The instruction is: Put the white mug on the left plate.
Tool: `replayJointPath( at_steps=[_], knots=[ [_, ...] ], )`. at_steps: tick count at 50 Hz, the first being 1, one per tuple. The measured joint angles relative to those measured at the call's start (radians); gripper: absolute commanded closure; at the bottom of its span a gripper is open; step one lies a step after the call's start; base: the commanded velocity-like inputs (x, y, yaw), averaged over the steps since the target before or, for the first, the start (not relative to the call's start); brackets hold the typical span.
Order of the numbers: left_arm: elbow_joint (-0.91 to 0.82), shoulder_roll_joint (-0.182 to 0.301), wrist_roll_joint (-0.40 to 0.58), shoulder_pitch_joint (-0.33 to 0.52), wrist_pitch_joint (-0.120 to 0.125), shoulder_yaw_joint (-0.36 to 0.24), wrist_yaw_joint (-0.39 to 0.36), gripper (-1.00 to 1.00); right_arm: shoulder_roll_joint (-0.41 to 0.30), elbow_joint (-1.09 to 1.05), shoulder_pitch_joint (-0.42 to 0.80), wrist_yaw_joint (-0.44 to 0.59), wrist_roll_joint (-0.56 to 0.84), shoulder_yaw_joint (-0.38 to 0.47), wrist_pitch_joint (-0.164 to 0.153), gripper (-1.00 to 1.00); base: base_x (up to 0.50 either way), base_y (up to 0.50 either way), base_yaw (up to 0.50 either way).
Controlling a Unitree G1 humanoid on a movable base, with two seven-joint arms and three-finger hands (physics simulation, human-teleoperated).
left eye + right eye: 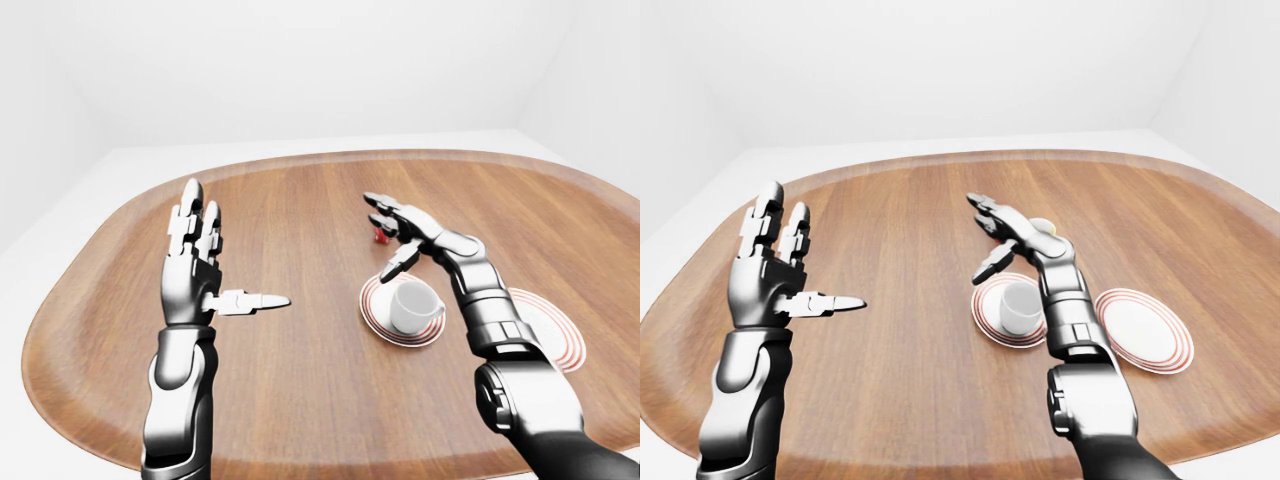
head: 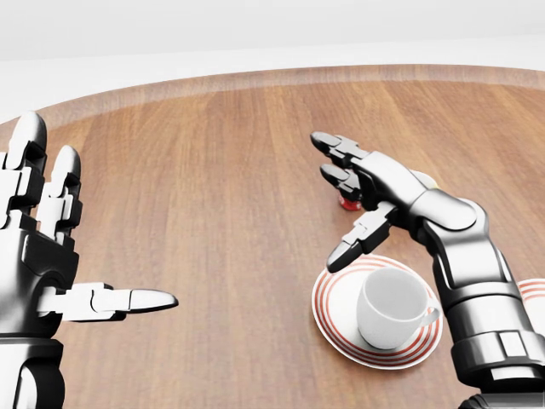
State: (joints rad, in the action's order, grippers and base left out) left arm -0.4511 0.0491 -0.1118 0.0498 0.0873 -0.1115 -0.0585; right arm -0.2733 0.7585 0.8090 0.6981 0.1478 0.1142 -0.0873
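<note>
The white mug (image 2: 392,311) stands upright on the left plate (image 2: 328,308), a white plate with red rings, at the lower right of the head view. Its handle points right. My right hand (image 2: 329,200) hovers above and to the left of the mug, open, with fingers spread and nothing in them. It does not touch the mug. My left hand (image 2: 94,223) is held up at the left edge, open and empty, thumb pointing right.
A red mug (image 2: 347,203) shows only as a sliver behind my right hand. A yellow-and-white mug (image 1: 1042,226) peeks out beside it. A second ringed plate (image 1: 1145,330) lies to the right. All rest on an oval wooden table (image 1: 300,380).
</note>
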Motion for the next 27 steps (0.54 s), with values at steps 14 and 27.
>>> replayJointPath(
  at_steps=[14,27],
  knots=[
    [-0.001,0.000,0.000,0.001,0.000,-0.001,0.000,-0.98,0.011,-0.157,-0.086,0.000,-0.224,0.010,0.000,-1.00,0.00,0.00,0.00],
    [-0.003,0.001,0.000,0.002,0.000,-0.001,0.000,-0.98,0.025,-0.163,-0.141,0.000,-0.317,0.013,0.000,-1.00,0.00,0.00,0.00]
  ],
)
